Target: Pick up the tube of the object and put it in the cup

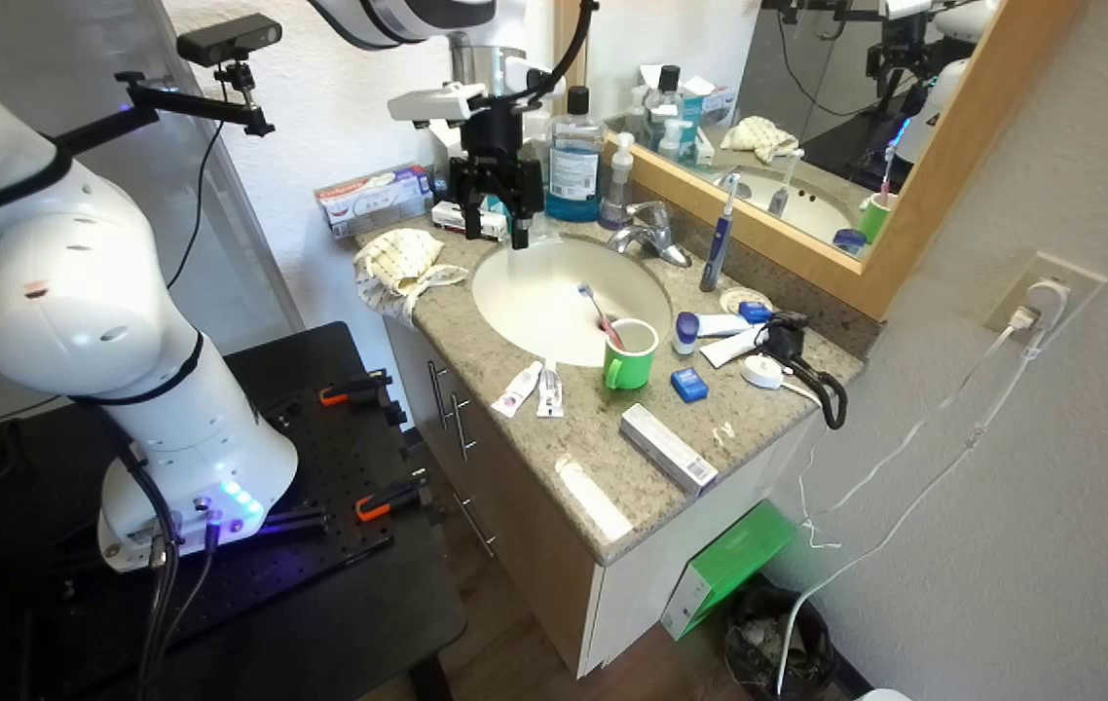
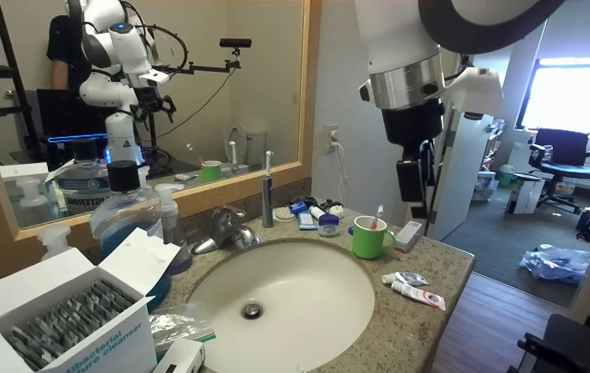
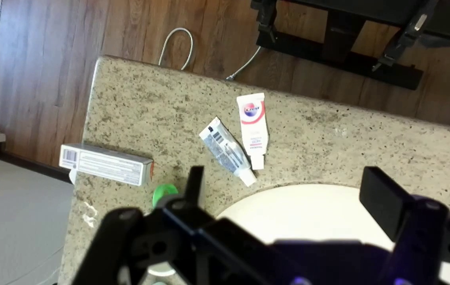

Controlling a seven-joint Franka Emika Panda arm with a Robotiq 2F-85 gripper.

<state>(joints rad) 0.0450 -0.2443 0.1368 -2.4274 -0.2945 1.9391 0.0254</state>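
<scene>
"So, what lies along the front edge of the counter (image 3: 161,103)?"

"A white tube (image 3: 253,128) with a red band and, slanting next to it, a grey tube (image 3: 226,148), both small, in the strip between that edge and the sink (image 1: 525,302). Their caps point toward the sink (whether the two touch, I can't say)."

"Which of them is meant?"

"I can't tell; either would suit the words."

"And the green cup (image 1: 628,368)?"

"Upright, at the sink's rim on the side toward the end edge, handle turned to the front edge. A toothbrush (image 1: 602,316) leans in it, bristles above the lip."

"How does the gripper (image 3: 283,182) stand?"

"Up in the air over the counter, its fingers (image 3: 383,198) spread wide, well apart from both tubes."

"What sits by the end edge?"

"A long white box (image 1: 669,448) lies flat close by it, set back from the front corner, with a small blue case (image 1: 688,385) further toward the back edge."

"And at the opposite end?"

"A spotted cloth (image 1: 403,263), crumpled, hangs over the front edge near that corner. Along the back edge, behind the sink, stands the tap (image 1: 651,234), with an electric toothbrush (image 1: 717,251) upright near it."
</scene>
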